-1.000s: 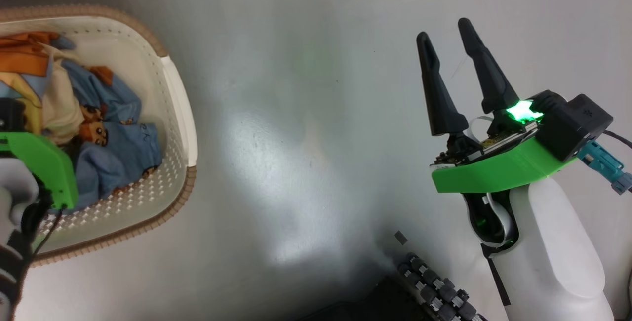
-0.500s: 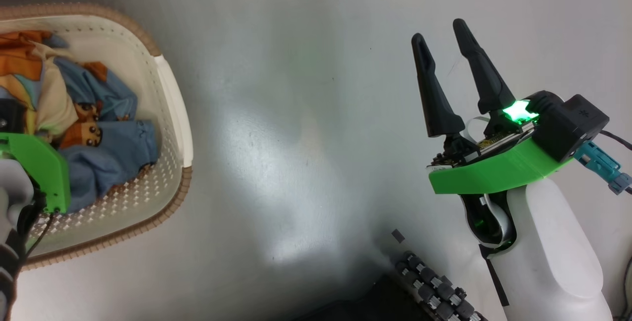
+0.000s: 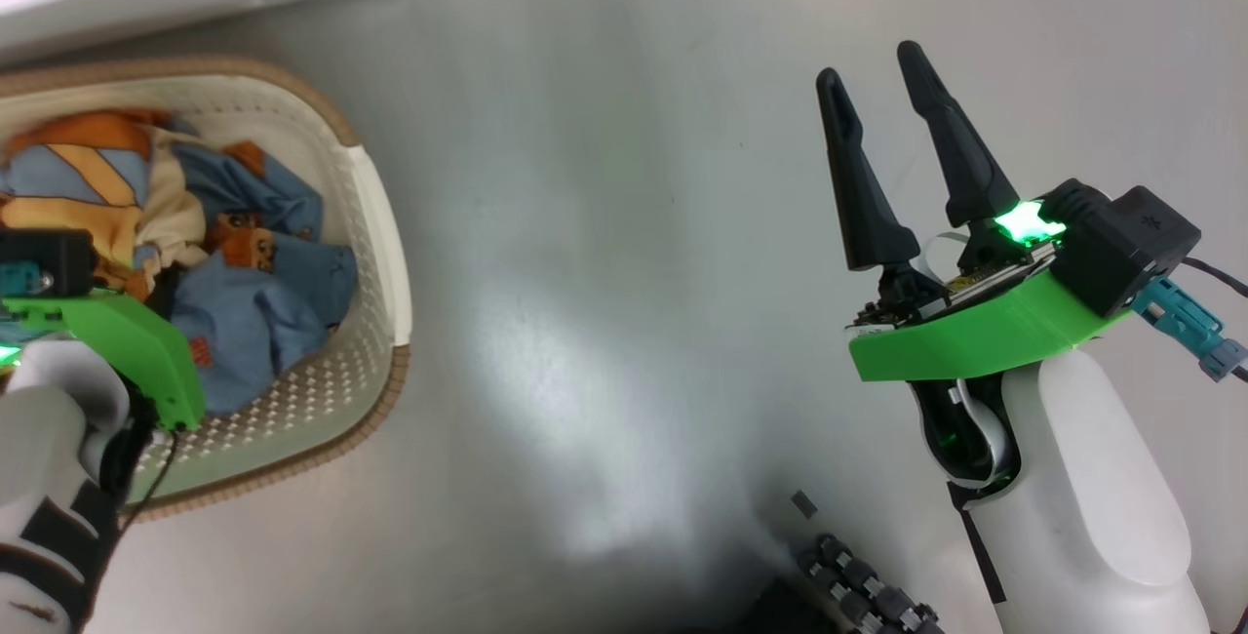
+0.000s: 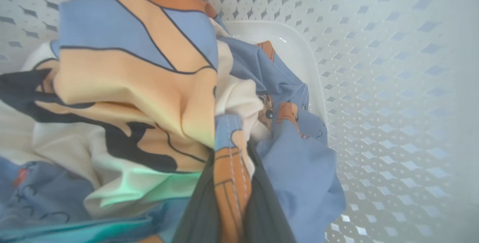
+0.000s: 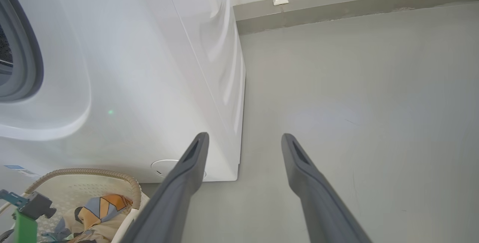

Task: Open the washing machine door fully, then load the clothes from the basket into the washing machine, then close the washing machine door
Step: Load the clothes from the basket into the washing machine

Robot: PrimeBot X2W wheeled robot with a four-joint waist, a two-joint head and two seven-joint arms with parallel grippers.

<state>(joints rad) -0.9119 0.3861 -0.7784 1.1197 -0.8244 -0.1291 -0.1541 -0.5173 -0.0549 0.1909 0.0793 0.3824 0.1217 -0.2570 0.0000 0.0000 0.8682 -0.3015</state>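
Grey glossy floor (image 3: 604,302), with the white washing machine (image 5: 131,67) standing on it against the wall.

Left hand (image 4: 232,153): down inside the basket (image 4: 374,86), fingers (image 4: 198,213) pressed together on a fold of the clothes (image 4: 123,78). A blue/orange strip is pinched between the two dark tips. In the head view those fingers are hidden under the green wrist mount (image 3: 146,361), which sits over the heap.

Right hand (image 3: 871,68): fingers spread wide, holding nothing, touching nothing. It hangs over bare floor, well apart from the basket.

Basket: cream, perforated walls, brown rim band. It sits on the floor just in front of the machine's lower front, on the robot's left. Inside is a crumpled heap of light blue cartoon-print fabric with orange fox faces, plus a big tan/cream/black panel on top. Part of the white basket bottom is bare at the far end.

Machine: grey gasket (image 5: 22,48) of the opening shows at the left edge of the right wrist view, with a sliver of dark drum behind it. Round cover (image 5: 164,166) low on the front panel.

Writing: small blue sticker (image 5: 15,167) low on the front, text too small to read. No legible text on the fabric.
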